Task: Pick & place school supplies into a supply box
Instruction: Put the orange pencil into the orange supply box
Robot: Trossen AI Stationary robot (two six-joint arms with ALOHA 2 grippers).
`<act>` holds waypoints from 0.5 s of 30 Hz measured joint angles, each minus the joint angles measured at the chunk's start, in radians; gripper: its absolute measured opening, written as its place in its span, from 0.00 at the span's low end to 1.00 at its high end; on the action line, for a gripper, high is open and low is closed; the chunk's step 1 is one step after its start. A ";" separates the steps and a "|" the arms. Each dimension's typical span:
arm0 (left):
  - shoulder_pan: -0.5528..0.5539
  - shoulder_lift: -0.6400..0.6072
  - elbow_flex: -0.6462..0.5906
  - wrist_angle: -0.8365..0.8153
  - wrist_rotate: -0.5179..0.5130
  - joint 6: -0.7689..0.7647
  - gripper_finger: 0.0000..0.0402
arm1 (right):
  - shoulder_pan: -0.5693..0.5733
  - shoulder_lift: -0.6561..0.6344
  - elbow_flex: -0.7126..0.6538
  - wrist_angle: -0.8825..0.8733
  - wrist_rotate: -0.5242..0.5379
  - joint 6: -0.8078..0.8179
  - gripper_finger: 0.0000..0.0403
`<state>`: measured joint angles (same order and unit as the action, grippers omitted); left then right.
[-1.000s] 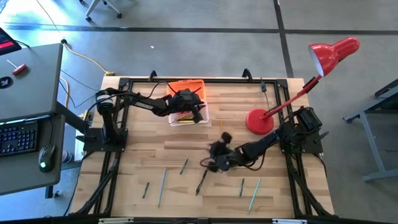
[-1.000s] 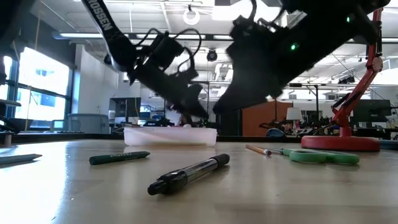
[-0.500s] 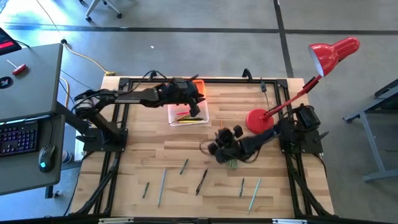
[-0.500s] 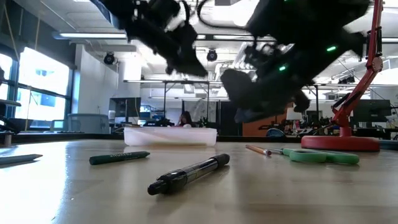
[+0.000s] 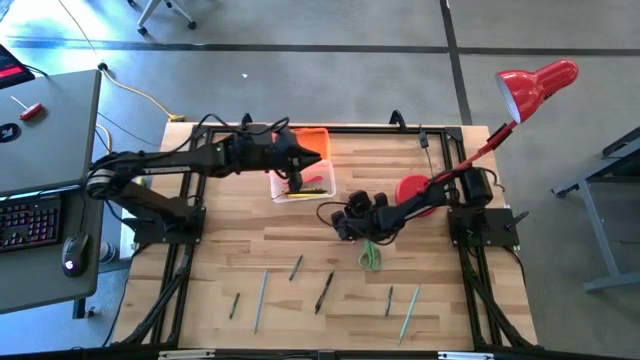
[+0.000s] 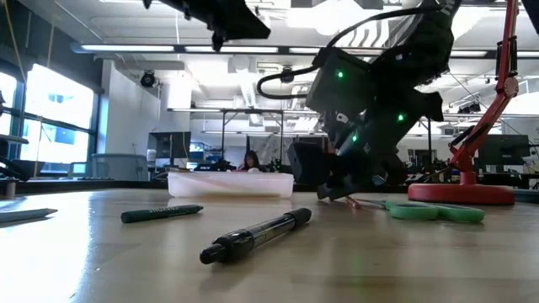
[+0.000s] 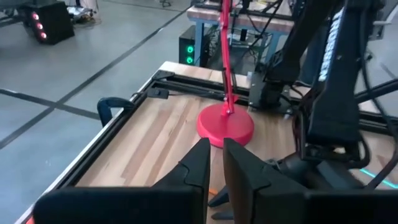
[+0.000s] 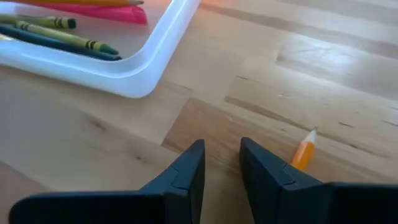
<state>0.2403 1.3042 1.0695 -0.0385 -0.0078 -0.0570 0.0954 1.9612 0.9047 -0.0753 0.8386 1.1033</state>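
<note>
The clear supply box lies at the table's far middle, with its orange lid behind it. It holds crayons and a pink marker. My left gripper hangs high above the box and is open by a narrow gap. My right gripper is low over the table just right of the box's near corner, open and holding nothing. An orange pencil lies flat on the wood beside one of its fingers. The green-handled scissors lie nearer the front.
The red lamp's base stands right of the right gripper, and its stem slants up to the right. Several pens and pencils lie along the table's near part, among them a black pen and a green crayon. A desk with a keyboard stands left of the table.
My left gripper has risen from just above the box to high over it. My right gripper has moved from over the scissors toward the far edge and the box, and has come down close to the table. The scissors now show uncovered.
</note>
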 joint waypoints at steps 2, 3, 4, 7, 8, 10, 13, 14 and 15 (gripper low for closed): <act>0.000 -0.021 0.000 -0.012 0.002 -0.002 0.18 | 0.000 0.015 0.000 0.002 0.025 0.015 0.20; 0.000 -0.028 0.000 -0.021 0.002 -0.008 0.18 | 0.001 0.020 0.000 0.002 0.036 0.016 0.20; 0.000 -0.031 0.000 -0.019 0.001 -0.011 0.18 | 0.001 0.029 0.001 0.002 0.041 0.017 0.20; 0.000 -0.039 0.000 -0.039 0.001 -0.029 0.18 | 0.003 0.043 0.001 0.015 0.053 0.040 0.20; 0.000 -0.039 0.000 -0.041 0.001 -0.029 0.18 | 0.009 0.044 0.001 0.022 0.060 0.037 0.20; 0.000 -0.039 0.000 -0.050 0.001 -0.029 0.18 | 0.024 0.037 -0.002 0.043 0.082 0.010 0.20; 0.000 -0.039 0.000 -0.051 -0.002 -0.028 0.18 | 0.041 -0.003 -0.004 0.050 0.096 -0.028 0.20; 0.000 -0.039 0.000 -0.051 -0.002 -0.028 0.18 | 0.045 -0.024 -0.003 0.040 0.105 -0.032 0.20; 0.000 -0.039 0.000 -0.051 -0.002 -0.028 0.18 | 0.049 -0.045 -0.002 0.020 0.112 -0.033 0.20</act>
<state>0.2405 1.2648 1.0691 -0.0898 -0.0100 -0.0849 0.1445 1.9163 0.9026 -0.0555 0.9506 1.0705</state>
